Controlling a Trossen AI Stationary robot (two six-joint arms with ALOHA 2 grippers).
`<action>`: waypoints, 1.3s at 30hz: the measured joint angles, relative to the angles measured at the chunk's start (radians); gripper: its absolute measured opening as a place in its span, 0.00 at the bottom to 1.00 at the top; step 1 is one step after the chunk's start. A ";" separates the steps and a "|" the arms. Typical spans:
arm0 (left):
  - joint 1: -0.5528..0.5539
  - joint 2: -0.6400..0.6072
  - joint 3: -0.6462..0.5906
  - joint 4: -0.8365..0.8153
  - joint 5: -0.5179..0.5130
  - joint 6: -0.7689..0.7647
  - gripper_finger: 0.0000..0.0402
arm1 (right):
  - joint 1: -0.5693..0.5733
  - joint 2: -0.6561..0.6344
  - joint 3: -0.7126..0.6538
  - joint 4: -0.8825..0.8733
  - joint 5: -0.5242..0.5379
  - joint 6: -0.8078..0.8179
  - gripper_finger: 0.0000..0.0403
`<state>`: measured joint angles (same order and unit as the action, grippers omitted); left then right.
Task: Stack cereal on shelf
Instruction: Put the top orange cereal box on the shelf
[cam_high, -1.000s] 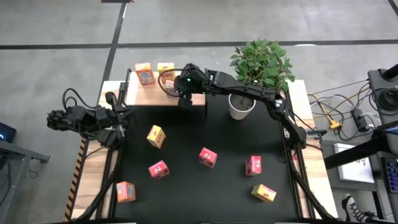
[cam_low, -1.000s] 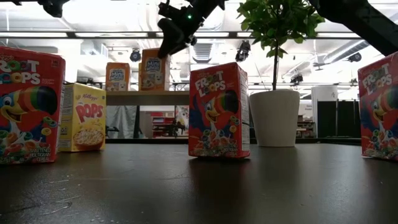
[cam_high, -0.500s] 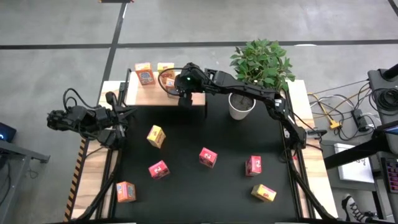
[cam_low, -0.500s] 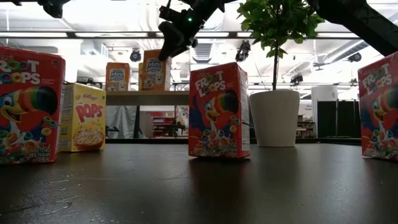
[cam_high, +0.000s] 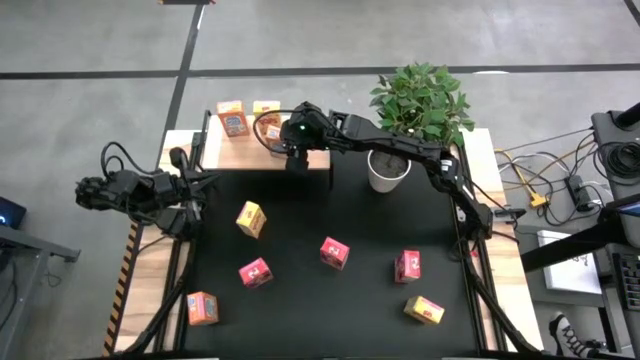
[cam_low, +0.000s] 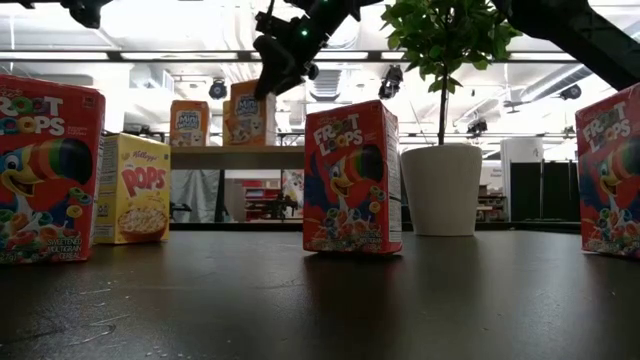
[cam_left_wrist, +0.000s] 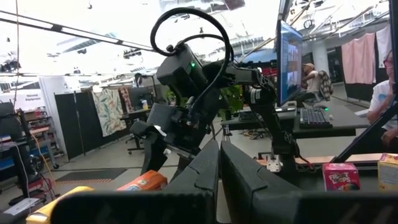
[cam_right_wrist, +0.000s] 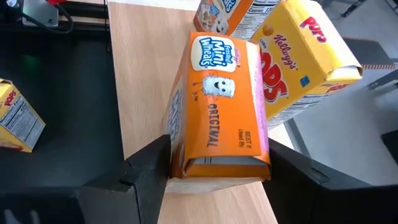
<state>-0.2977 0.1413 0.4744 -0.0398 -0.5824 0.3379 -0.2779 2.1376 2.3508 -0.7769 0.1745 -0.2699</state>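
My right gripper (cam_high: 285, 140) reaches over the shelf (cam_high: 318, 160) and is shut on an orange cereal box (cam_right_wrist: 217, 106), which stands upright at the board in the low view (cam_low: 251, 113). Beside it on the shelf are another orange box (cam_high: 232, 119) and a yellow box (cam_high: 266, 109). Several boxes stand on the black table: yellow (cam_high: 250, 218), red (cam_high: 255, 272), orange (cam_high: 203, 308), red (cam_high: 334, 253), red (cam_high: 407, 266) and yellow (cam_high: 424, 310). My left gripper (cam_left_wrist: 219, 180) is shut and waits at the table's left edge. My right gripper pinches the orange box between its two fingers (cam_right_wrist: 149, 168), one on each broad side (cam_right_wrist: 177, 130) near the box's upper end. It comes slanting down from the table's right. The box is upright over the shelf board (cam_right_wrist: 140, 74); whether its lower end rests there I cannot tell.
A white pot with a leafy plant (cam_high: 388, 170) stands right of the shelf, under the right arm. Pale wooden strips run along the table's left and right sides (cam_high: 150, 270). Free board lies at the shelf's right end.
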 joint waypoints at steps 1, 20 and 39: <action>0.000 0.000 0.000 0.000 0.000 0.001 0.00 | 0.000 0.000 0.000 0.000 0.000 0.001 0.55; 0.000 0.017 0.000 0.003 0.000 -0.076 0.00 | 0.039 -0.107 0.005 -0.049 0.009 0.050 0.55; 0.000 0.426 0.121 0.215 -0.006 -0.094 0.00 | 0.257 -0.374 -0.284 -0.095 0.005 -0.001 0.33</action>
<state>-0.2977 0.5672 0.5949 0.1753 -0.5886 0.2441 -0.0207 1.7632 2.0665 -0.8721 0.1797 -0.2706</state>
